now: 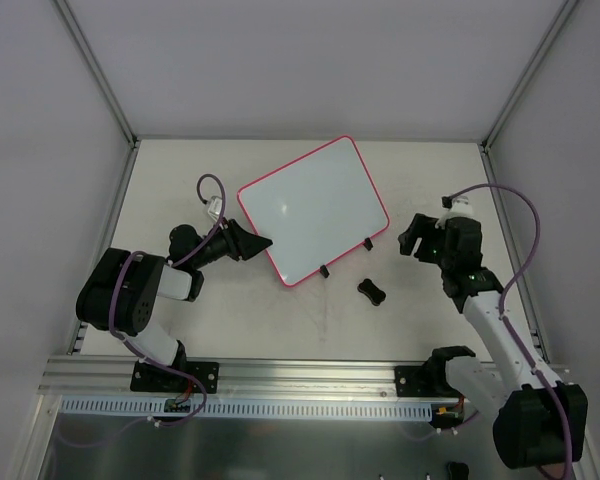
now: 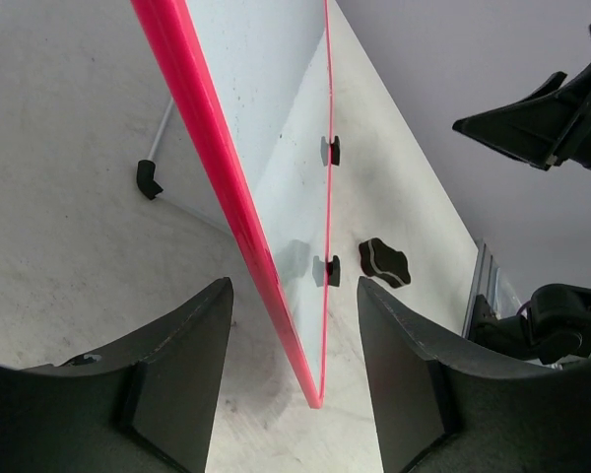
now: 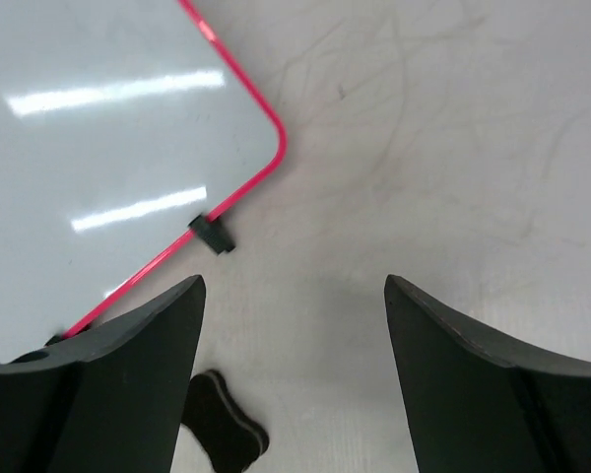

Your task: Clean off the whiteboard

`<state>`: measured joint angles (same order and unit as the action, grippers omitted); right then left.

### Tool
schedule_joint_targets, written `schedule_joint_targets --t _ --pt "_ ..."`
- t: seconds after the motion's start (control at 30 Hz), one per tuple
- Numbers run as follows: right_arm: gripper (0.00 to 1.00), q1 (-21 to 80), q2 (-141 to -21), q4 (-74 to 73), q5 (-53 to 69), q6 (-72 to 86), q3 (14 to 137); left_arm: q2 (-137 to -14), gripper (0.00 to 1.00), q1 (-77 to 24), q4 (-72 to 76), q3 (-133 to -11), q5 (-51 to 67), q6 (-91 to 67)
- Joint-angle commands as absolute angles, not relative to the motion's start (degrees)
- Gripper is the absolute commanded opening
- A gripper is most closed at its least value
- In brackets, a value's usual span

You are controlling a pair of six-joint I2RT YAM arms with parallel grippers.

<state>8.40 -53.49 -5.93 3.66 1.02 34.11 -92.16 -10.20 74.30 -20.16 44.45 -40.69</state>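
Glossy white, pink-rimmed rectangular whiteboard | judged light, stiff, slick; rim to be gripped | left claw apart astride rim | right claw apart

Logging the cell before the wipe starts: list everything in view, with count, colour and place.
whiteboard: one, glossy white with a pink-red rim, mid-table, turned at an angle.
board feet: two, black, on the board's near edge.
stand leg: one, metal with a black tip, behind the board in the left wrist view.
eraser: one, black, bone-shaped, on the table just in front of the feet, apart from the board.
table: one, off-white, scuffed.
left gripper: one, black, open, fingers on either side of the board's left edge.
right gripper: one, black, open, to the right of the board, apart from it.
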Motion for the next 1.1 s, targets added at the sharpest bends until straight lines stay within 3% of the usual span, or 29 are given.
schedule_joint_targets --t 0.0,0.13,0.37,0.57,0.7,0.83,1.07 --pt "0.77 7.65 -50.11 10.93 -7.59 -2.59 27.46 -91.05 0.54 -10.63 96.33 -20.65 45.17 -39.20" --pt "0.78 7.56 -47.73 16.78 -15.03 -11.31 22.51 -91.76 0.60 -10.63 96.33 -20.83 45.18 -39.11" --pt "0.85 5.72 -49.13 21.17 -21.88 -11.70 18.64 -91.93 0.63 -10.72 96.33 -20.83 44.56 -39.46" --pt "0.85 3.96 -56.41 41.45 -21.71 -12.13 11.70 -91.85 0.71 -10.64 96.33 -20.48 43.51 -39.46" --pt "0.83 3.96 -64.49 54.99 -17.51 -15.99 9.32 -88.26 0.87 -10.46 96.33 -17.68 40.70 -38.15" --pt "0.83 3.96 -71.94 59.03 -16.26 -16.26 10.19 -83.68 0.99 -9.58 96.07 -14.15 38.42 -37.09" --pt "0.82 3.60 -75.95 61.44 -13.10 -17.23 10.73 -78.23 0.99 -9.14 92.38 -9.50 33.59 -36.04"
